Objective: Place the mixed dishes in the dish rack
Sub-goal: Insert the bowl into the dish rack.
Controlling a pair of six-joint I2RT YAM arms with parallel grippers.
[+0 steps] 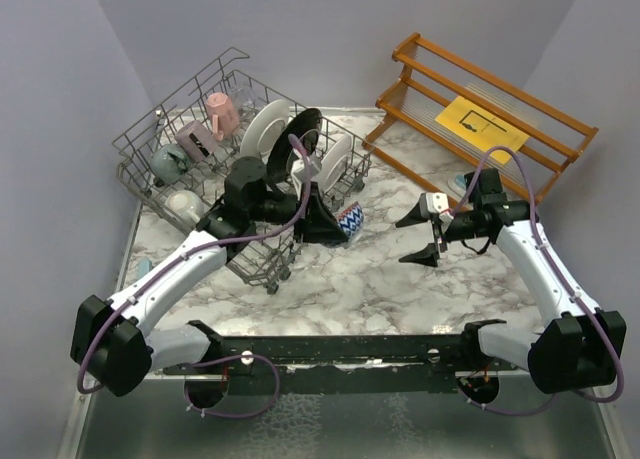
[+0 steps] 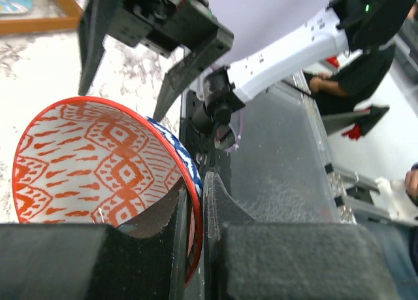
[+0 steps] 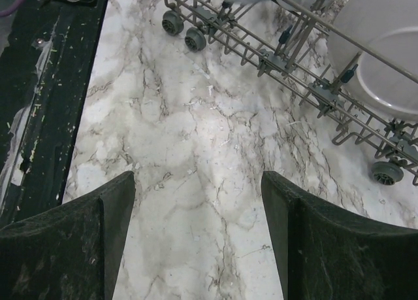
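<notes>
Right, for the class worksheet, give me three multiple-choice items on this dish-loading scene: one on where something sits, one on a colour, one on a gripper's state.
1. Where does the yellow paper sheet lie? A on the floor; B on the wooden shelf; C taped to the back wall.
2. What colour is the pattern inside the bowl that the left gripper holds? A green; B orange-red; C black.
3. How is the right gripper? A shut on a mug; B shut on a plate; C open, holding nothing.

Answers:
1 B: the top view shows the sheet on the shelf's slats.
2 B: the left wrist view shows orange-red diamonds on white.
3 C: the right wrist view shows its fingers apart, with only the marble table between them.
</notes>
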